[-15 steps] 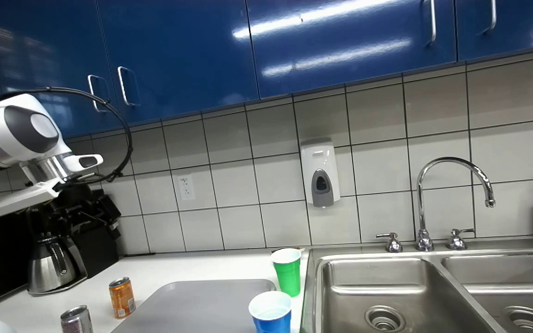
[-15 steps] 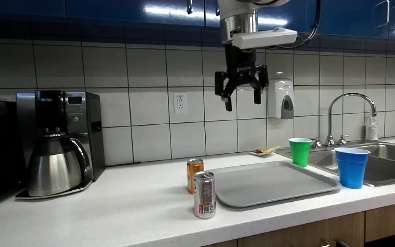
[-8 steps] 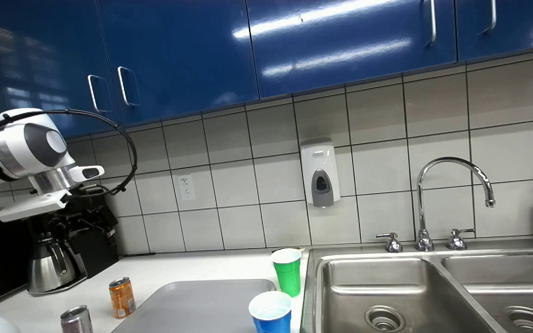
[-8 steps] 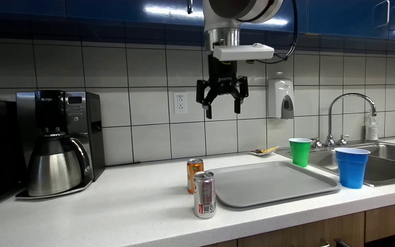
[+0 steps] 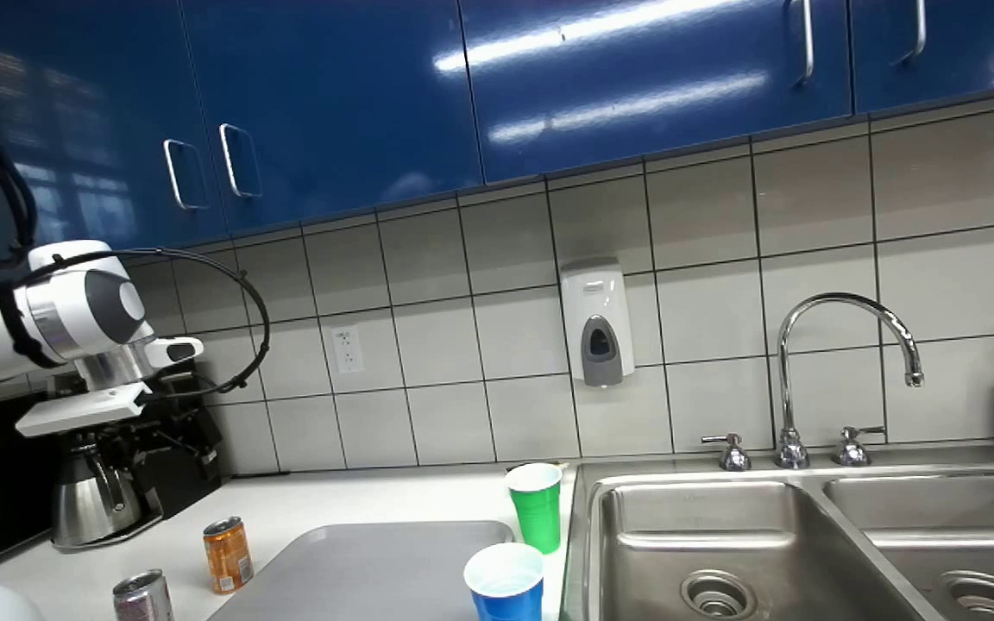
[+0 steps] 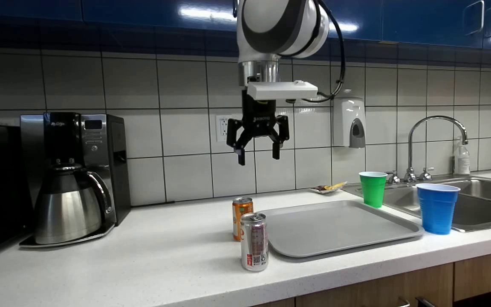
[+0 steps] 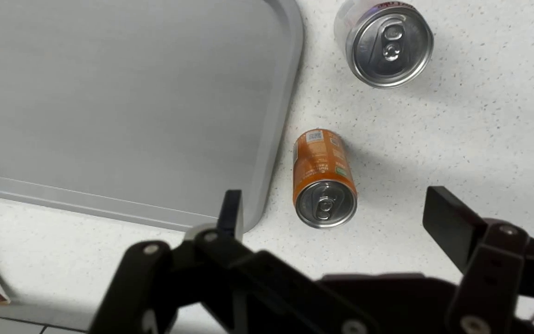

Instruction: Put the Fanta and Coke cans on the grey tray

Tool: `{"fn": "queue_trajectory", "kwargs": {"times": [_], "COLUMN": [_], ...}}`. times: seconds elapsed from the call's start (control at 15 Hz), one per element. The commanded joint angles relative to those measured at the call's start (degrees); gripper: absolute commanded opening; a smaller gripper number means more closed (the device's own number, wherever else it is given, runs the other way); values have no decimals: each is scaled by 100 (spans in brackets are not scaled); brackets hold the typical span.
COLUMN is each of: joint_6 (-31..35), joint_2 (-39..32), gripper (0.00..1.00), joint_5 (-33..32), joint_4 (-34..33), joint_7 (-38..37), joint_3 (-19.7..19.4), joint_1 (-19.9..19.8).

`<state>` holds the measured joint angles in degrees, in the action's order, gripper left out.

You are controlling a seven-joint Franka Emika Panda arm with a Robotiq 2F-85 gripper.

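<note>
The fingers (image 6: 241, 157), set wide apart above the Fanta can (image 6: 242, 209), hold nothing. Only one arm (image 6: 279, 27) is present, so the choice lies between the cans, and the Fanta can, the orange one, is the nearer to the fingers. It stands upright on the tabletop (image 6: 143, 256), just beside the grey tray (image 6: 335, 226) and not on it; its long axis is vertical, parallel or nearly so to the downward-pointing fingers. In the wrist view the can falls between the fingers from side to side, one on its tray side and one on its outer side, while from where I stand a plain gap in height separates them from its top. The Coke can (image 6: 254, 243), likewise upright on the tabletop and off the tray, stands nearer the front edge and farther from the fingers. The step in hand is, in my judgement, the approach to the Fanta can, with neither can yet placed. The coming move turns on the vertical: a descent along the can's axis, with perhaps a small correction to centre it, should bring the fingers down around its sides. The tray side looks the tighter: there the finger overlaps the tray's corner in the wrist view, and whether it would miss the rim on the way down I cannot tell. A sideways error might catch that rim or topple the can.
</note>
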<state>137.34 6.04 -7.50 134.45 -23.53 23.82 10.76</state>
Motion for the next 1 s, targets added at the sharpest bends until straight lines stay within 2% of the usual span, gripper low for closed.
{"fn": "queue_trajectory", "kwargs": {"times": [0.0, 0.47, 0.93], "joint_6": [122, 82, 26], "joint_2": [-563, -1277, -1778], "gripper": [100, 100, 100], "joint_5": [-280, -377, -568], "joint_4": [-361, -883, -1221], "joint_7": [-239, -293, -363], "joint_3": [-156, -371, -780], "joint_1": [170, 615, 904]}}
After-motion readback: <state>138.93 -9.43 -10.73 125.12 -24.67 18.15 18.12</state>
